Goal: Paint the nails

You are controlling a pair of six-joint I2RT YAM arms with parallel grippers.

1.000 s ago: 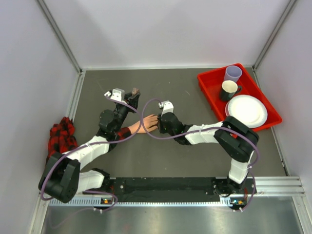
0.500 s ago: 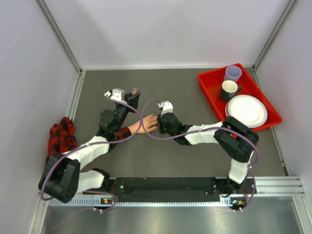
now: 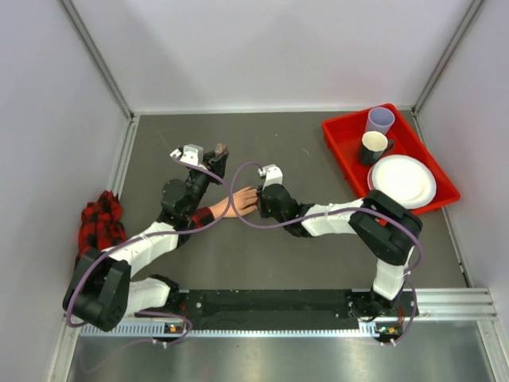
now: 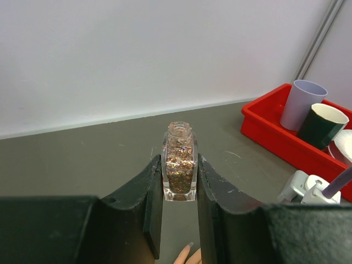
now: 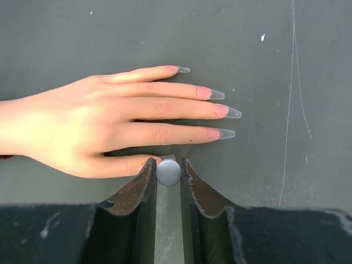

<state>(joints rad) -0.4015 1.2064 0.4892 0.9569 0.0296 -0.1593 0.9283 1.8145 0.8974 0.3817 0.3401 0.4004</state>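
Observation:
The peach mannequin hand (image 3: 241, 202) lies flat on the grey table, its plaid sleeve (image 3: 102, 220) trailing to the left. In the right wrist view the hand (image 5: 99, 126) shows long clear-tipped nails (image 5: 223, 133), fingers pointing right. My right gripper (image 5: 169, 171) is shut on the grey polish cap (image 5: 169, 172), seen end-on right at the thumb nail (image 5: 168, 158); any brush below it is hidden. My left gripper (image 4: 179, 176) is shut on the uncapped glitter polish bottle (image 4: 179, 165), held upright just beyond the hand (image 3: 220, 150).
A red tray (image 3: 342, 151) at the back right holds a lilac cup (image 3: 380, 120), a dark cup (image 3: 372, 147) and a white plate (image 3: 404, 181). The tray (image 4: 269, 129) also shows in the left wrist view. Side walls enclose the table.

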